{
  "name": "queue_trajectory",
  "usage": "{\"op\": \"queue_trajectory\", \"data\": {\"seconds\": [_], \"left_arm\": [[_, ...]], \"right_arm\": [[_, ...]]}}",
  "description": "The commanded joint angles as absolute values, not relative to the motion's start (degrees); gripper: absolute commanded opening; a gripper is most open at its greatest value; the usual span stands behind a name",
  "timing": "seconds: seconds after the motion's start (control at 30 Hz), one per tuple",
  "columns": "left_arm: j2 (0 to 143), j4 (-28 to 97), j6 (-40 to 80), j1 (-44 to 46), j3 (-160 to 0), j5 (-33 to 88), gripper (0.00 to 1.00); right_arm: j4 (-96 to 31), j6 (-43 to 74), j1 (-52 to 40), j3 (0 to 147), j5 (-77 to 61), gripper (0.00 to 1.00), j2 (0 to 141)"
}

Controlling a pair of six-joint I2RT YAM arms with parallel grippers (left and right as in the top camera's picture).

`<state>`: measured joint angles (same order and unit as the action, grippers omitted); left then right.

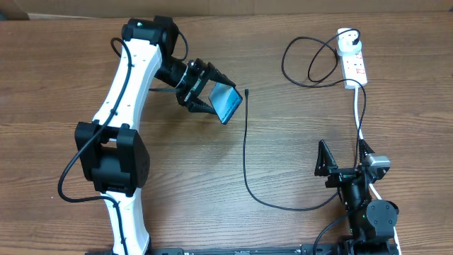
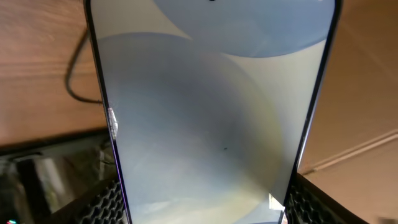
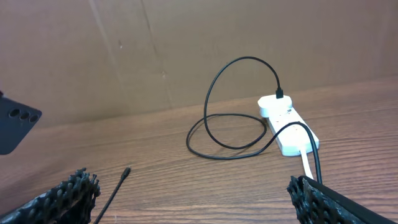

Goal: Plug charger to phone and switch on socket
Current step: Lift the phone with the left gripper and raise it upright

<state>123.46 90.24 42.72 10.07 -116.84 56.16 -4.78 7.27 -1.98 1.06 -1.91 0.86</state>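
From above, the left gripper (image 1: 207, 98) is clamped on the phone (image 1: 228, 105) and holds it tilted near the middle of the table (image 1: 64, 85), screen facing up and to the left. The charger cable (image 1: 245, 152) lies on the wood just beside it. Its connector tip (image 1: 247, 91) sits close to the phone but not touching, and the line sweeps down, then right and up to the white adapter (image 1: 346, 44) seated in the power strip (image 1: 355, 65) at the far right. The right gripper (image 1: 343, 159) hangs above the table on the right side, spread wide and empty, well apart from the tip.

The left wrist camera is almost filled by the pale blue-white screen. Dark fingers (image 2: 102, 202) press on both long edges at the bottom, so the hold is only on the sides.

The right wrist camera shows its own jaws gaping with nothing between them, the connector tip (image 3: 126, 171) flat on the wood ahead, and the strip (image 3: 287, 127) farther back against the cardboard wall (image 3: 186, 37). The phone's back shows at the left edge.

The thin tip lying flat looks hard to pinch; the fingers may scrape the table or nudge it away. Pushing it in off-angle could twist the phone in that edge grip. Pulling the cable taut might drag the strip or loosen the adapter.
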Motion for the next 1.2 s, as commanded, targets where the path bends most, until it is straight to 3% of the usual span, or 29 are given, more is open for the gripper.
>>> {"op": "queue_trajectory", "data": {"seconds": [0.0,0.63,1.17], "left_arm": [[123.6,90.4,48.3,9.3,-118.4,62.0,0.04],[123.6,90.4,61.6,6.5,-118.4,69.5,0.04],[123.6,90.4,62.0,3.7,-118.4,74.2,0.04]], "right_arm": [[-4.7,7.4,-2.3,0.4,-1.5,1.00,0.6],[-4.7,7.4,-2.3,0.4,-1.5,1.00,0.6],[-4.7,7.4,-2.3,0.4,-1.5,1.00,0.6]]}}
